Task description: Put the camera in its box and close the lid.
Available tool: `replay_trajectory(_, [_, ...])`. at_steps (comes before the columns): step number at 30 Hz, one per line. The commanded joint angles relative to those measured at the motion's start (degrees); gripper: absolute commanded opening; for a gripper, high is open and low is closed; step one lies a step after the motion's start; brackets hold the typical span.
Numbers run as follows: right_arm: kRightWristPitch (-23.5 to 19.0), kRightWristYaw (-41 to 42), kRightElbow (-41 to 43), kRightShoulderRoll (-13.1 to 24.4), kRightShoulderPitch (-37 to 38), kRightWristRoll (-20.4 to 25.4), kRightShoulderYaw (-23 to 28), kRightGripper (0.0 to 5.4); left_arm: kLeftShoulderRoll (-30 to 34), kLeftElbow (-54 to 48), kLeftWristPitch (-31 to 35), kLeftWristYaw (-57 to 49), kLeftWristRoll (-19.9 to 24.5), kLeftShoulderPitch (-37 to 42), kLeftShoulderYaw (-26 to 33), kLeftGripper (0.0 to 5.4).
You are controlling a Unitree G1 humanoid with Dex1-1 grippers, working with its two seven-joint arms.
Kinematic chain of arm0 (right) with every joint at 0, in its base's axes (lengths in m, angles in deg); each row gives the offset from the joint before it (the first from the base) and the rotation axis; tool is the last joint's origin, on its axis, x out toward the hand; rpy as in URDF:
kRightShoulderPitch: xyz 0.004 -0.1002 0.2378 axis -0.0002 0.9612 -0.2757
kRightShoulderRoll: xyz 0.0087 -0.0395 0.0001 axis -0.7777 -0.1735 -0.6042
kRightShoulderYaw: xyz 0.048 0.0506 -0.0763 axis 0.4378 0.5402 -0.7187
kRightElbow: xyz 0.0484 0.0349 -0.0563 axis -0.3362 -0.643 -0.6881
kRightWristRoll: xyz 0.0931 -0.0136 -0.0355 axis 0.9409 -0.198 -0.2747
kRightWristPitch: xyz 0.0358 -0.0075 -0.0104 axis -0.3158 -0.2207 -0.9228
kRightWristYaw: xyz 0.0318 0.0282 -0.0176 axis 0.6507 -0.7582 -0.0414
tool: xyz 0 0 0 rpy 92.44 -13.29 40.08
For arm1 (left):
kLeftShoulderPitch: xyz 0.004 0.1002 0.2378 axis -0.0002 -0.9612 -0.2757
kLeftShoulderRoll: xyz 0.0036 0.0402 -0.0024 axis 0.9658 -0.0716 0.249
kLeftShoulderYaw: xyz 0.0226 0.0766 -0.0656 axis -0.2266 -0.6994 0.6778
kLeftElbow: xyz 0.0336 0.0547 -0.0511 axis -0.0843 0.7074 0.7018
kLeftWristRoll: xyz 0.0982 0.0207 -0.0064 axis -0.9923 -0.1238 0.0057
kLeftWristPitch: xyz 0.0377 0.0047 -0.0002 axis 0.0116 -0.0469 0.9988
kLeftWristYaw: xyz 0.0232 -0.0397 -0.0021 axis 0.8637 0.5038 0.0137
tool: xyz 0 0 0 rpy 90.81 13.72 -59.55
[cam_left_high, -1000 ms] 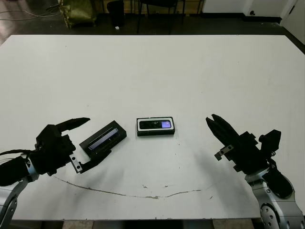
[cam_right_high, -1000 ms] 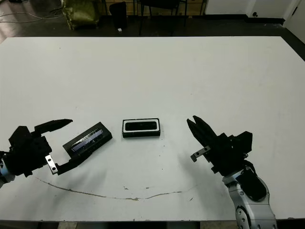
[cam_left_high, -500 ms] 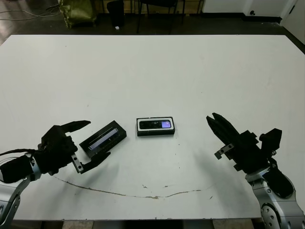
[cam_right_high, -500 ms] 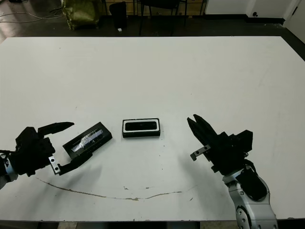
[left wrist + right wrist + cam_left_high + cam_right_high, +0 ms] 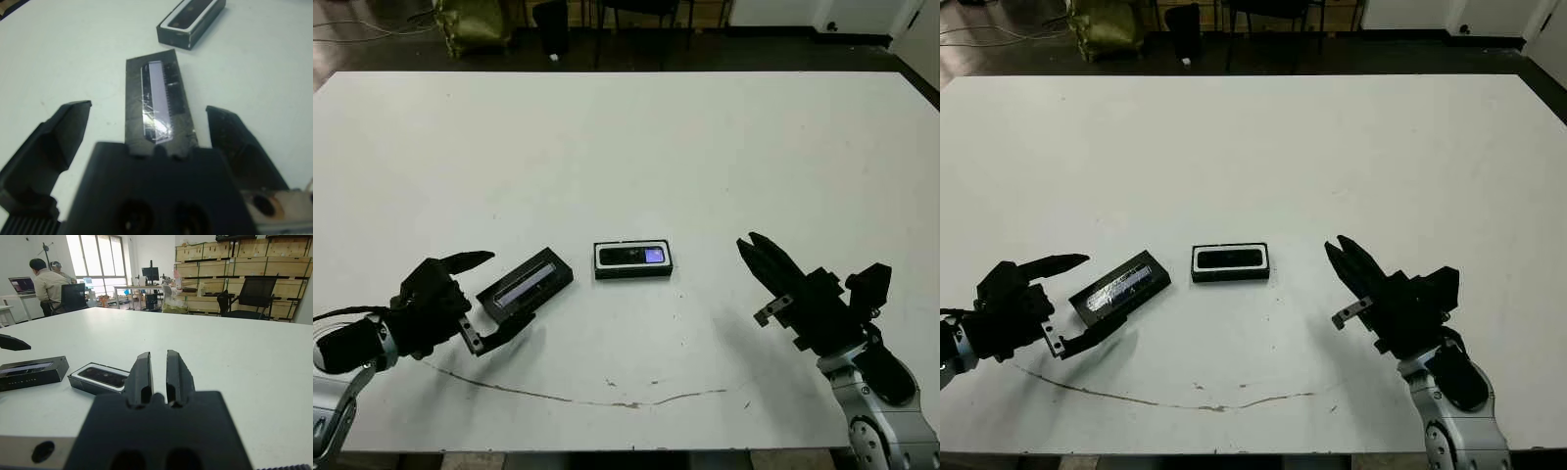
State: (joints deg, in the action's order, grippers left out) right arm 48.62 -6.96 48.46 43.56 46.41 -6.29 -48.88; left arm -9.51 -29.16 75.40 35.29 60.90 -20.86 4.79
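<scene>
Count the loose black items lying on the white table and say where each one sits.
2. The lid lies between the left gripper's open jaws; the box, camera inside, sits beside it at table centre.

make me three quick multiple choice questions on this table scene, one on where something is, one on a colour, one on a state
1. Where is the camera?
A. in the box
B. on the lid
C. in the right gripper

2. What colour is the lining of the box?
A. red
B. white
C. green

3. How is the left gripper?
A. shut on the lid
B. open, with the lid between its fingers
C. open, far from the lid

Answers:
1. A, the camera lies inside the white-lined box.
2. B, a white rim shows around the camera.
3. B, the left wrist view shows the fingers spread on both sides of the lid, not touching it. The right gripper is apart, shut.
</scene>
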Motion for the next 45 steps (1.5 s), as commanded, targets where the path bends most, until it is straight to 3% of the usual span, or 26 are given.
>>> replay_trajectory(1, [-1.96,-1.0,0.89,0.92,0.84,-0.39,0.22,0.0,0.79,1.63,1.13,0.86,-0.21,0.15,-0.83,5.38])
replay_trajectory(5, [0.54,0.08,-0.29,0.58,0.74,-0.48,0.18,0.0,0.65,2.35,1.93,1.56,0.22,0.71,-1.18,5.38])
replay_trajectory(14, [0.34,0.25,-0.07,0.76,0.96,-0.37,0.27,0.0,-0.03,5.36,0.85,1.65,-0.18,0.95,-1.76,5.38])
replay_trajectory(21, [-0.33,0.01,0.18,0.71,1.03,-0.2,0.25,0.0,-2.12,7.89,5.74,1.37,5.04,1.5,-0.61,5.38])
replay_trajectory(24, [-0.32,-0.27,0.43,0.73,1.13,-0.51,0.23,0.0,-2.11,8.27,5.02,1.07,4.75,1.31,-0.96,5.0])
replay_trajectory(29, [-0.34,-0.07,0.62,0.69,1.26,-0.07,0.28,0.0,-3.47,10.34,0.96,1.49,5.18,0.86,-1.06,3.8])
replay_trajectory(35, [0.99,0.5,-0.5,0.52,0.98,-0.29,0.41,0.0,-4.0,9.07,1.38,1.26,6.58,0.29,-0.26,2.47])
replay_trajectory(45, [0.38,-0.43,-0.19,0.16,1.28,-0.26,-0.03,0.0,-0.94,4.48,3.55,3.49,8.9,2.96,2.55,2.37])
